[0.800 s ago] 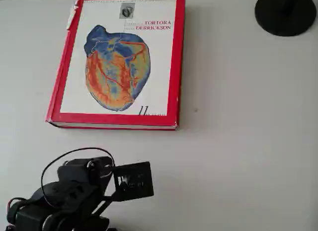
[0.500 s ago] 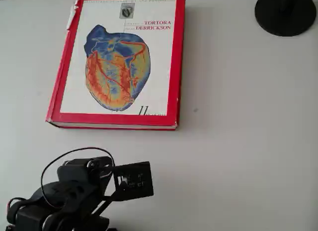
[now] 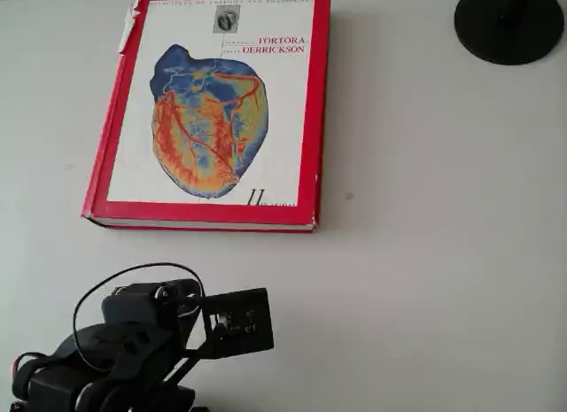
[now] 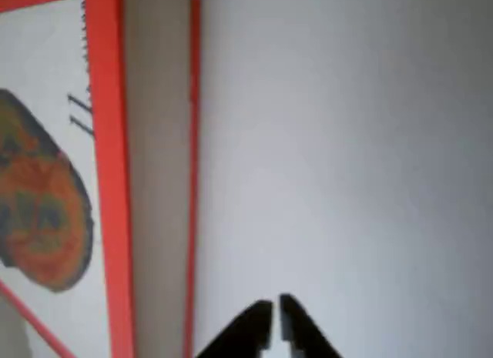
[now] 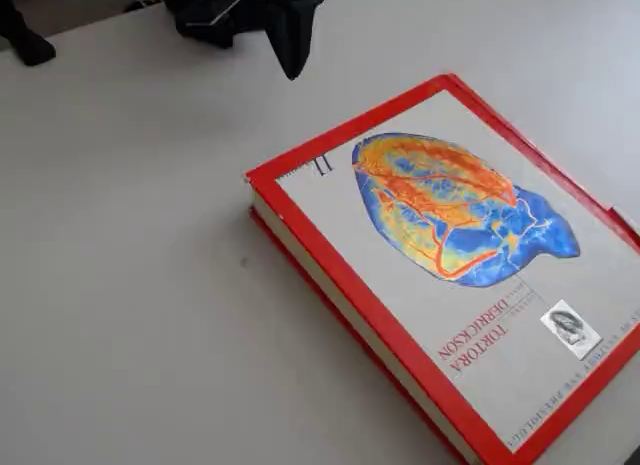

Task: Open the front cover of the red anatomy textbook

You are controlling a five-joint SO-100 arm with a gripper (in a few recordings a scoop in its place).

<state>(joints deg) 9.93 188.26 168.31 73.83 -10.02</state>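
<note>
Red anatomy textbook [image 3: 209, 111] lies closed, partly cropped in wrist view; hand [image 4: 275, 316] nearly closed, empty.

We see our black arm [image 3: 124, 350] folded low at the bottom left of the overhead view, its gripper [image 4: 275, 319] empty, fingers [image 4: 250, 327] nearly touching, pointing forward.

Plain study or lab desk, bare white tabletop [image 3: 425, 252], anatomy textbook [image 3: 213, 111], round black stand base [image 3: 509, 22]
</note>
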